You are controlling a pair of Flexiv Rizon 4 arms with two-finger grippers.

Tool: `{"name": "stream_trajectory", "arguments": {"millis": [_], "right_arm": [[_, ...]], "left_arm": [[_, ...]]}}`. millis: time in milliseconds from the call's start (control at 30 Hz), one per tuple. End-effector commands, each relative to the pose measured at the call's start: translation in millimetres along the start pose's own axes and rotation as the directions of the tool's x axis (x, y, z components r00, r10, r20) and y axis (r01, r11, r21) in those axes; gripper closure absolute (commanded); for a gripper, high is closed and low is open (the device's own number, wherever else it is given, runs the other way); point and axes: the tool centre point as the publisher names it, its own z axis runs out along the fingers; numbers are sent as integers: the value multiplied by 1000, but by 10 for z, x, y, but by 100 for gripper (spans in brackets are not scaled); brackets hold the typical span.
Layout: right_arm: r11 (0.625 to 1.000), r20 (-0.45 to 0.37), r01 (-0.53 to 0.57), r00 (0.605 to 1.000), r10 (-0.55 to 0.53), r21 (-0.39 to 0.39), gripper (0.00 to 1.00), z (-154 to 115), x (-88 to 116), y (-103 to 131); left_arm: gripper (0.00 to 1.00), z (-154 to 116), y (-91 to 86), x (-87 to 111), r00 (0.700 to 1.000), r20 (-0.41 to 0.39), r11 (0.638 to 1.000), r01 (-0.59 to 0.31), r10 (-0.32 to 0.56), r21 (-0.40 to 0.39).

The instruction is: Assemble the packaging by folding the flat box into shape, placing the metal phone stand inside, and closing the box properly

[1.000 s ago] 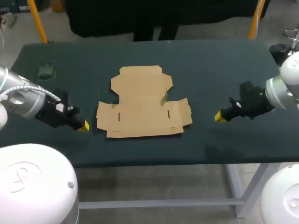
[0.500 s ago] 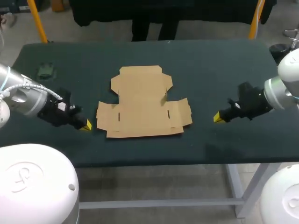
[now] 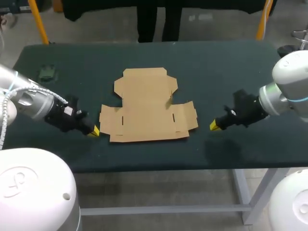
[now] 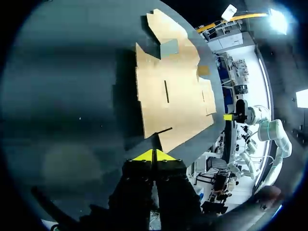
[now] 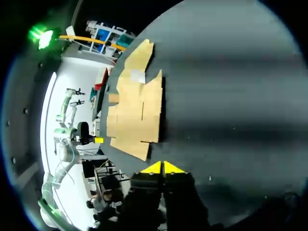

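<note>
**Item count.** One flat cardboard box (image 3: 147, 106), two arms, two grippers, and one small dark object (image 3: 48, 73).

**Task item.** The flat cardboard box lies unfolded at the middle of the table (image 3: 216, 72), with all panels and flaps spread flat on the surface. Its brown face is plain and has short slits cut into the side panels. One small tab (image 3: 171, 99) at the right of the centre panel stands up from the sheet. The box also shows in the left wrist view (image 4: 173, 91) and the right wrist view (image 5: 137, 115), in each case ahead of that view's own gripper.

**Left gripper** (image 3: 94, 131). It sits low over the table, just beside the near left corner of the box; contact cannot be confirmed. In the left wrist view (image 4: 154, 155) the two yellow tips are pressed together with nothing between them.

**Right gripper** (image 3: 213, 125). It sits low over the table to the right of the box, clear of its right flap. In the right wrist view (image 5: 162, 167) the yellow tips meet, and nothing is gripped.

**Surface.** The table has a dark green cloth-like top on a grey metal frame.

**Other.** The small dark object rests near the far left corner, well apart from the box. Its type cannot be determined.
</note>
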Motion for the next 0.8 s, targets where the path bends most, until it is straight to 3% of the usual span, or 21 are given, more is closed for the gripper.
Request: {"name": "stream_trajectory", "arguments": {"millis": [33,233,800], "right_arm": [[1000,0,0,1000,0,7,100,77,-20,18],[1000,-3,1,1000,-1,15,100,192,-7,-16],[999,-21,7,1000,-6,34,100,477,15,-14]], "left_arm": [[100,37,43,-36,1000,-9,1000,-1,0,-8],[100,111,111,-71,1000,-24,1000,0,-1,-23],[100,353,54,-141,997,-76,997,3,-8,-72]]}}
